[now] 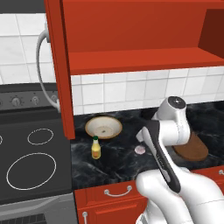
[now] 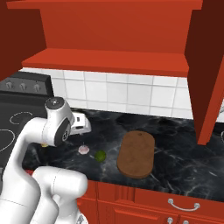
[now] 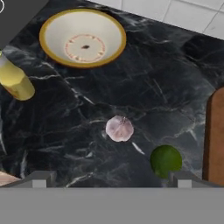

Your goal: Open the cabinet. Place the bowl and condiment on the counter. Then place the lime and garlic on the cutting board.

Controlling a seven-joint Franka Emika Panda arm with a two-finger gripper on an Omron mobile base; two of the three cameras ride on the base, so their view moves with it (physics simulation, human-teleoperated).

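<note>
Hand view: your gripper (image 3: 111, 181) hung spread wide and empty over the counter (image 3: 166, 83) | garlic (image 3: 119, 128) sat at 12 o'clock of it, lime (image 3: 166, 160) nearer at 2 o'clock beside one fingertip | cutting board (image 3: 215, 135) lay at 3 o'clock | bowl (image 3: 82, 37) and condiment (image 3: 15, 80) already stood on the counter, cabinet (image 1: 131, 61) open.

This is a home kitchen, rendered rather than filmed. A red wall cabinet (image 1: 131, 35) stands open above a white-tiled wall (image 2: 127, 94), and red drawers (image 2: 175, 203) with silver handles run below a glossy black marble surface (image 2: 175, 148). To the left sits a dark stovetop (image 1: 30, 162) with white rings and knobs. Food things lie about: a bowl (image 1: 103, 127), a garlic bulb (image 3: 119, 128), a lime (image 3: 166, 160) and a wooden cutting board (image 2: 136, 154).
</note>
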